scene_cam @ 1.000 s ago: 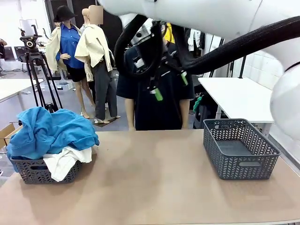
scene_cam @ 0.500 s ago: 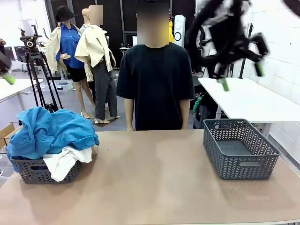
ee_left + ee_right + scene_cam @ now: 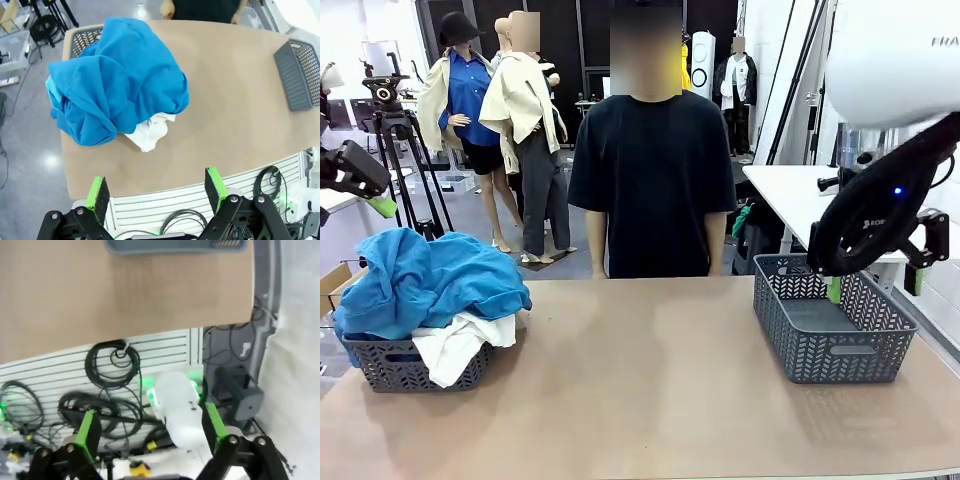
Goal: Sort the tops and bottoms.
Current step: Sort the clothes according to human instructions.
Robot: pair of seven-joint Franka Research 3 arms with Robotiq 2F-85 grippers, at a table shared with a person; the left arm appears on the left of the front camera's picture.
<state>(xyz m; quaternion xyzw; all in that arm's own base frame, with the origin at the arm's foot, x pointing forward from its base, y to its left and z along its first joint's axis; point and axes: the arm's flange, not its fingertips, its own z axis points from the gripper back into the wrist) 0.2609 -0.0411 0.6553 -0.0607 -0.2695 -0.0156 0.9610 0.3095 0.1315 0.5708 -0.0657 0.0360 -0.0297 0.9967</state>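
Note:
A heap of tops fills the left grey basket [image 3: 380, 365]: royal blue cloth [image 3: 430, 280] lies over a white one [image 3: 455, 345]. From above, the left wrist view shows the blue tops [image 3: 115, 80], a lighter turquoise edge [image 3: 51, 90] and the white top [image 3: 150, 135]. No bottoms can be picked out; they are hidden. My left gripper [image 3: 156, 190] hangs open high over the table's near left edge, and shows at the left border [image 3: 360, 185]. My right gripper [image 3: 875, 285] is open above the table's near edge, on the near side of the right basket [image 3: 830, 345], holding nothing [image 3: 150, 429].
The right grey basket is empty. A person in a black T-shirt [image 3: 650, 170] stands at the far edge, hands low. A camera tripod [image 3: 395, 150] stands beyond the left basket. Cables [image 3: 112, 365] hang below the table's near edge.
The right arm has swung from high across the middle to the right and down to the near side of the empty basket. The left gripper has come into view at the left edge.

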